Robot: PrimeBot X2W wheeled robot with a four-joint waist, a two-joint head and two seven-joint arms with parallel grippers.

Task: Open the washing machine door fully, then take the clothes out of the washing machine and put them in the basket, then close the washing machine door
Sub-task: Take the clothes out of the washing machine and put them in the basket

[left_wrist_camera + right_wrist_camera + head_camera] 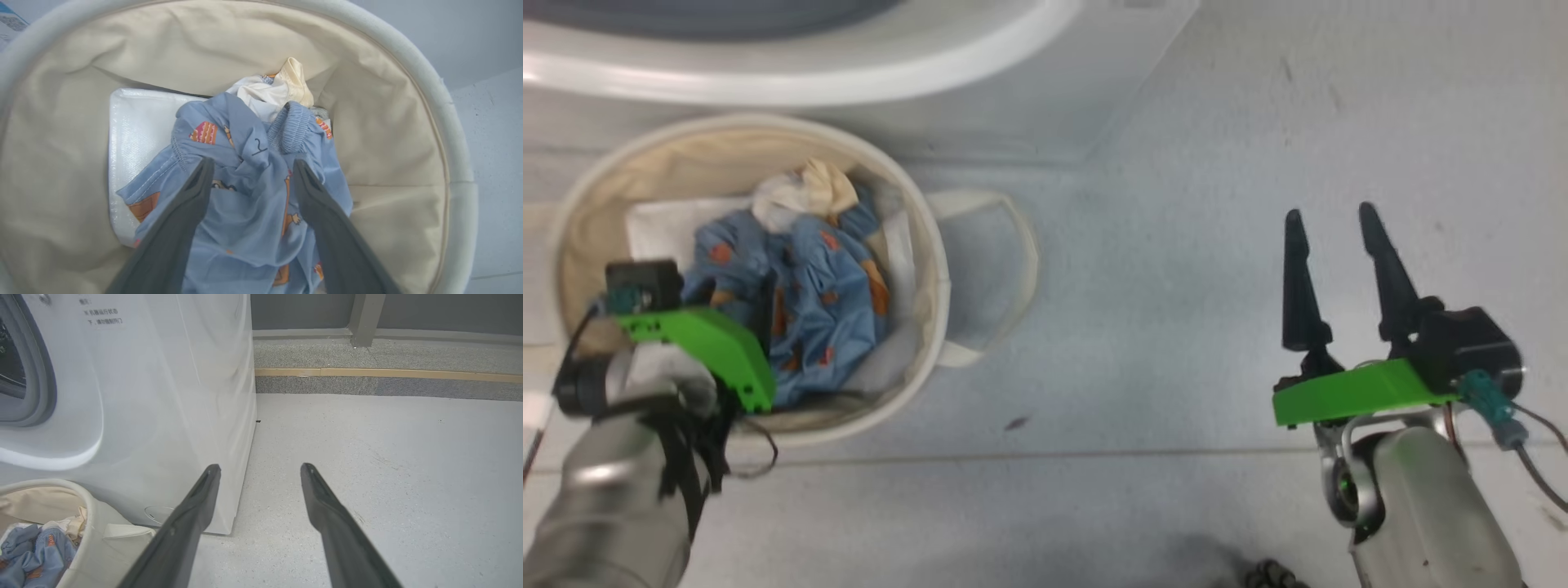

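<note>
The cream basket point(931, 245) stands on the floor in front of the white washing machine point(1013, 90). In it lie the clothes point(809, 294): blue fabric with orange motifs and a cream piece point(809, 192) on top. My left gripper point(252, 162) hangs inside the basket point(449, 122), open, its fingers straddling the blue clothes point(245, 212) without pinching them. My right gripper point(1330, 211) is open and holds nothing, above bare floor to the right of the basket. The right wrist view has the washing machine point(163, 396) with its grey gasket point(41, 375). The washing machine door is out of view.
A flat white sheet point(139, 130) lines the basket's bottom. One loop handle point(1013, 245) sticks out to the right. Pale grey floor point(1217, 286) spreads right of the machine, up to a grey kerb with a wooden strip point(388, 372) and a post point(367, 318).
</note>
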